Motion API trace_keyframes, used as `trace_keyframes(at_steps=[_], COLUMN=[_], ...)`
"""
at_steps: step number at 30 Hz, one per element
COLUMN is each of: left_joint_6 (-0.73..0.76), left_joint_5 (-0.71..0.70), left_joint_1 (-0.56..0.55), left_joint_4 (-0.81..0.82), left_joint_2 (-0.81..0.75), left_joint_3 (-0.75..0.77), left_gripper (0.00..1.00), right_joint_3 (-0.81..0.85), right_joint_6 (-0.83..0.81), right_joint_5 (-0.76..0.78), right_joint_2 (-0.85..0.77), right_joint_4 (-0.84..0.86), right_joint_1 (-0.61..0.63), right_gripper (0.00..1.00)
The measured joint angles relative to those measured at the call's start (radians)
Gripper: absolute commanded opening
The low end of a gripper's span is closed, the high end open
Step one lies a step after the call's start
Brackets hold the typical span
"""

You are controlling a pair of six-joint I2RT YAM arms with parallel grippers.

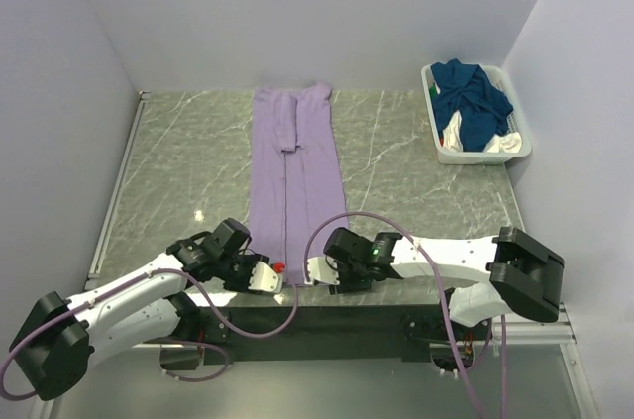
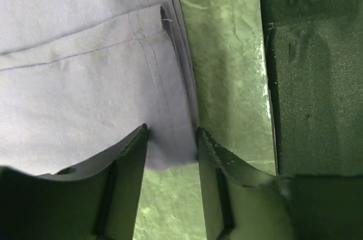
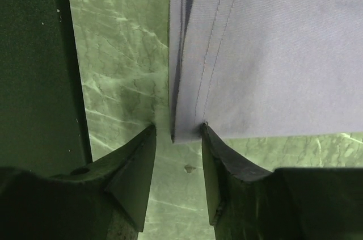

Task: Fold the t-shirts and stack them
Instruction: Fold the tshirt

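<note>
The green marbled worktop (image 1: 188,171) is being taken up down its middle by the pale lilac t-shirt (image 1: 297,171), which is being presented as a long narrow strip with its sides turned in. Its long axis is being laid from the worktop's near edge to the worktop's far edge. The sleeve end is being judged to point at the far edge and the hem at the near one. At the worktop's far right corner a white slatted basket (image 1: 430,107) is being filled by dark teal and white t-shirts (image 1: 475,107), heaped and unfolded. At the worktop's near edge the strip's two near corners are being straddled. The left jaws are being held apart around the left corner and the right jaws apart around the right corner, and neither pair is being seen clamped on the cloth. The cloth is being judged light, thin and limp, several layers deep at the folds, so it is likely to sag and slip open. It is best being taken at both near corners together, with all layers pinched
</note>
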Motion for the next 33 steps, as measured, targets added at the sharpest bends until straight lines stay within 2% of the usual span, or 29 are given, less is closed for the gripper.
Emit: trace_keyframes(at_steps=[4, 7, 8, 10, 14, 19, 28, 33], left_joint_6=[-0.004, -0.006, -0.008, -0.008, -0.009, -0.027, -0.077, -0.056], left_joint_5=[0.002, 0.002, 0.001, -0.006, -0.026, -0.032, -0.052, -0.068], left_joint_1=[-0.001, -0.002, -0.002, -0.002, -0.002, -0.002, 0.009, 0.071], left_joint_4=[0.019, 0.027, 0.03, 0.031, 0.029, 0.012, 0.013, 0.084], left_joint_2=[0.019, 0.029, 0.031, 0.032, 0.027, -0.015, -0.111, -0.121], left_joint_3=[0.001, 0.002, 0.002, 0.002, 0.002, 0.003, 0.027, 0.032], left_gripper=[0.4, 0.31, 0.25, 0.19, 0.07, 0.01, 0.01, 0.01], right_joint_3=[0.004, 0.015, 0.016, 0.018, 0.018, 0.017, 0.016, 0.029], right_joint_6=[-0.001, -0.002, -0.002, 0.0, 0.013, 0.034, 0.033, -0.037], right_joint_5=[-0.008, -0.01, -0.008, 0.003, 0.009, 0.006, 0.036, 0.064], right_joint_2=[0.012, 0.029, 0.032, 0.037, 0.037, 0.02, -0.089, -0.09], right_joint_4=[0.006, 0.014, 0.02, 0.032, 0.038, 0.03, 0.012, 0.024], right_joint_1=[0.002, 0.002, 0.002, 0.002, 0.002, 0.002, -0.042, -0.108], right_gripper=[0.36, 0.19, 0.09, 0.0, 0.0, 0.0, 0.0, 0.0])
